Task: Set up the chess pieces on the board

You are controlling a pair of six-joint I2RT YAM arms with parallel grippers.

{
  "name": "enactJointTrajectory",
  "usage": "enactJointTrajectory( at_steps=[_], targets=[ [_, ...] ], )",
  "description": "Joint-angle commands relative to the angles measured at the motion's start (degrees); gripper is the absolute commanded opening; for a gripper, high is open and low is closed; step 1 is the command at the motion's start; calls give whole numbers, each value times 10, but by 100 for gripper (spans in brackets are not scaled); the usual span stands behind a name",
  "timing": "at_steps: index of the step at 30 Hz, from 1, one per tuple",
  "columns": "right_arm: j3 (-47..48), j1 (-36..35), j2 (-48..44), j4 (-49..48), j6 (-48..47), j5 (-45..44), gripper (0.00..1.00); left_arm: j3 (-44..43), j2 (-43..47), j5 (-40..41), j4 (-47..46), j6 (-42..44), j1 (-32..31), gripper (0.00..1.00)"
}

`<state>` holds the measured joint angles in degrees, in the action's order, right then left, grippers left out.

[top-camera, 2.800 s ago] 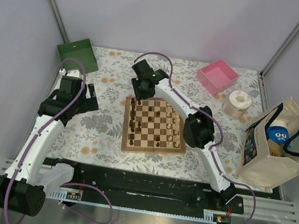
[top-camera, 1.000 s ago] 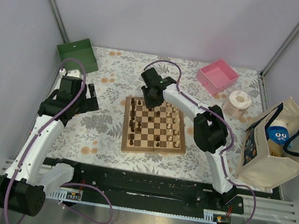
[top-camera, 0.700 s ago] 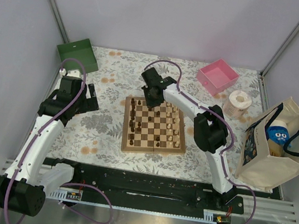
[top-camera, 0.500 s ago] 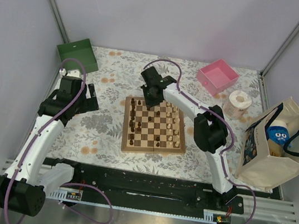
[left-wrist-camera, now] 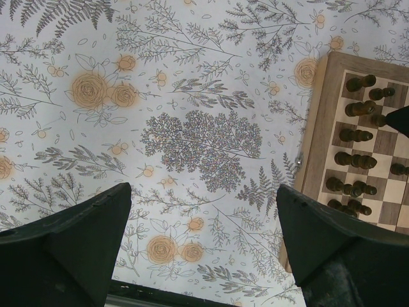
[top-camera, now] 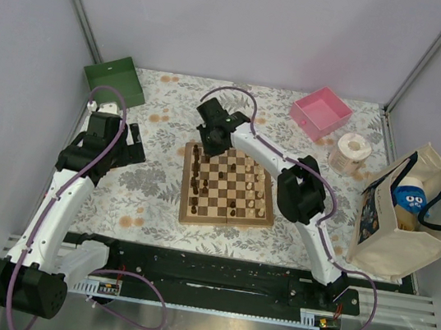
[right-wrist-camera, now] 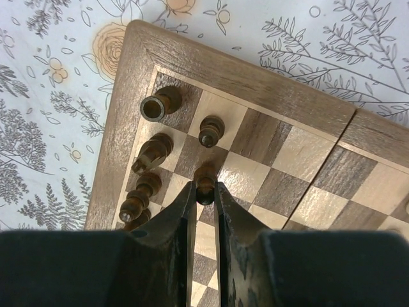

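Note:
The board (top-camera: 228,188) lies mid-table with dark and pale chess pieces on it. My right gripper (top-camera: 210,139) hangs over the board's far left corner. In the right wrist view it (right-wrist-camera: 205,190) is shut on a dark brown pawn (right-wrist-camera: 205,182) over the second row. A dark rook (right-wrist-camera: 158,105) stands on the corner square and another dark pawn (right-wrist-camera: 211,130) beside it. More dark pieces (right-wrist-camera: 144,185) line the left edge. My left gripper (left-wrist-camera: 204,249) is open and empty over the floral cloth, left of the board (left-wrist-camera: 319,134).
A green box (top-camera: 115,80) stands at the back left and a pink box (top-camera: 321,112) at the back right. A paper roll (top-camera: 350,153) and a canvas bag (top-camera: 413,212) with a blue item stand at the right.
My right gripper has shifted left along the board's far edge towards the far left corner. The left arm has not moved.

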<state>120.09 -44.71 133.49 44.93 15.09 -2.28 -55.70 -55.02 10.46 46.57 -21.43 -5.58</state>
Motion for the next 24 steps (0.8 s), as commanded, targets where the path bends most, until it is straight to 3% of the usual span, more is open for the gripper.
enactJointTrajectory(
  at_steps=[1, 19, 24],
  targets=[
    [32, -6, 10, 8, 8, 7, 19, -3, 1, -9, -23, 1, 4, 99],
    [59, -9, 38, 21, 7, 10, 22, -3, 1, -11, -23, 1, 6, 99],
    [60, -8, 34, 23, 6, 9, 30, -2, 0, -11, -23, 1, 6, 99]
  ],
)
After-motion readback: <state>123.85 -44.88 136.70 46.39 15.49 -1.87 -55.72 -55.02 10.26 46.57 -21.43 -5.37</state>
